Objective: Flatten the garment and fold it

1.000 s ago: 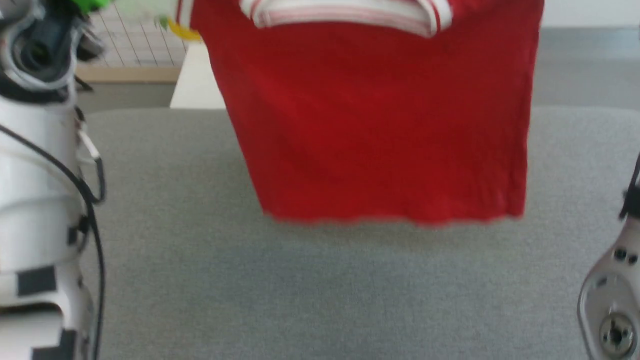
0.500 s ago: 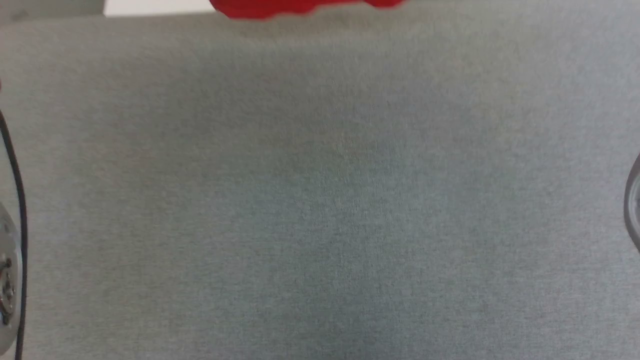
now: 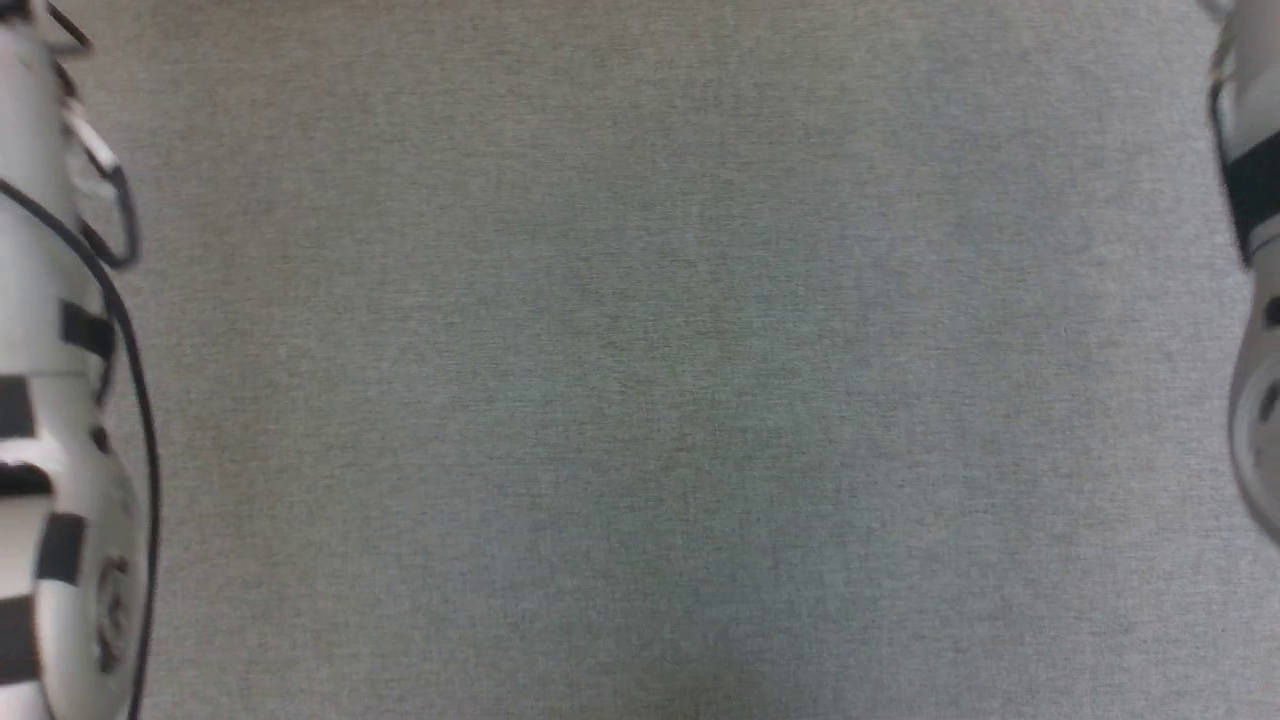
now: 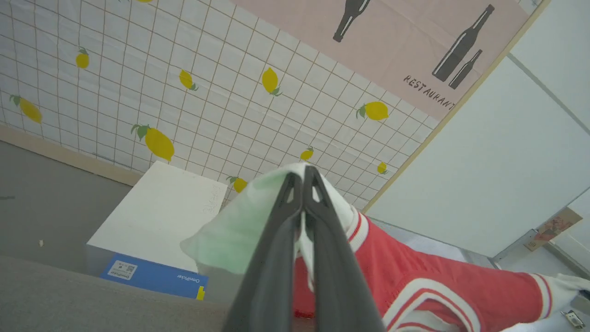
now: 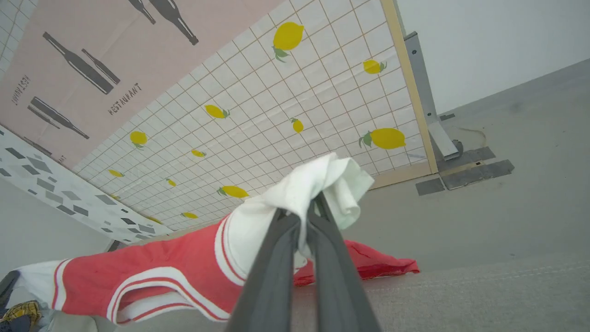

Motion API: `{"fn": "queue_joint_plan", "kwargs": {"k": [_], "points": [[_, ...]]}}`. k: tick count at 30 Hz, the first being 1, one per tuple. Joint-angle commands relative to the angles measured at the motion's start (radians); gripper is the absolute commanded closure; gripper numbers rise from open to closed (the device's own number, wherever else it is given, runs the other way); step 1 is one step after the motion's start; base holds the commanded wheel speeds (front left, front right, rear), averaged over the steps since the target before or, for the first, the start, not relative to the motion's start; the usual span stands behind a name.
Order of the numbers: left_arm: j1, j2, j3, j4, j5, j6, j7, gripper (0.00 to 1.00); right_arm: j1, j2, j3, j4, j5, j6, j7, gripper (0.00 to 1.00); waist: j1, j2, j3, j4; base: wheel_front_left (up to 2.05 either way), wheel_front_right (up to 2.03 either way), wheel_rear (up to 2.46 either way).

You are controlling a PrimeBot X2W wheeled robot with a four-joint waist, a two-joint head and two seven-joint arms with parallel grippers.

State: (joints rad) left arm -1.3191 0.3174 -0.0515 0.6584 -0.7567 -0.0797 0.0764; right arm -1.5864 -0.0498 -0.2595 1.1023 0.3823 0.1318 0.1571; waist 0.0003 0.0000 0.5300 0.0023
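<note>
Garment (image 4: 415,281): hangs in the air, stretched left to right between your two arms | left gripper (image 4: 303,173) pinched tight on one white sleeve | right gripper (image 5: 308,206) pinched tight on the other | gray table (image 3: 640,400) lies below, so you lay it down there next.

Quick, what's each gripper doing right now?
Left gripper: closed, pinching the garment by a white sleeve.
Right gripper: closed, pinching the garment by the other white sleeve.
</note>
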Motion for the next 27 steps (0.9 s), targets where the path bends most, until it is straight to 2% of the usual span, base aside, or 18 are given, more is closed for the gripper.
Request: {"fn": "queue_joint_plan", "kwargs": {"k": [1,7,14,17,21,24,27], "points": [[0.038,-0.003,-0.001,0.001,-0.021,-0.016,-0.006,1.0,0.039,0.0,0.019,0.013,0.032,-0.001,-0.008,1.0,-0.0003,0.0,-0.041,0.026,0.0,0.0,0.0],[0.253,-0.034,-0.02,-0.045,-0.095,-0.046,-0.026,1.0,0.248,0.0,0.105,-0.051,0.2,-0.001,-0.013,1.0,-0.0003,0.0,-0.159,0.057,0.0,0.0,0.0],[0.639,-0.086,-0.005,-0.203,-0.222,-0.049,-0.032,1.0,0.665,-0.021,0.161,-0.288,0.277,-0.001,-0.006,1.0,-0.0003,0.0,-0.319,0.075,0.0,0.0,0.0],[0.837,-0.116,0.025,-0.278,-0.27,-0.023,-0.036,1.0,0.865,-0.021,0.125,-0.411,0.328,-0.001,-0.005,1.0,-0.0003,0.0,-0.376,0.076,0.0,0.0,0.0],[1.056,-0.167,0.042,-0.379,-0.324,0.02,-0.024,1.0,1.103,-0.018,0.091,-0.571,0.339,-0.001,0.027,1.0,-0.0003,0.0,-0.428,0.083,0.0,0.0,0.0],[1.185,-0.178,0.038,-0.441,-0.331,0.056,-0.006,1.0,1.251,-0.013,0.063,-0.686,0.328,-0.001,0.065,1.0,-0.0003,0.0,-0.459,0.083,0.0,0.0,0.0],[1.29,-0.166,0.029,-0.511,-0.313,0.105,0.02,1.0,1.378,-0.007,0.032,-0.809,0.314,-0.001,0.127,1.0,-0.0003,0.0,-0.48,0.082,0.0,0.0,0.0]]}}
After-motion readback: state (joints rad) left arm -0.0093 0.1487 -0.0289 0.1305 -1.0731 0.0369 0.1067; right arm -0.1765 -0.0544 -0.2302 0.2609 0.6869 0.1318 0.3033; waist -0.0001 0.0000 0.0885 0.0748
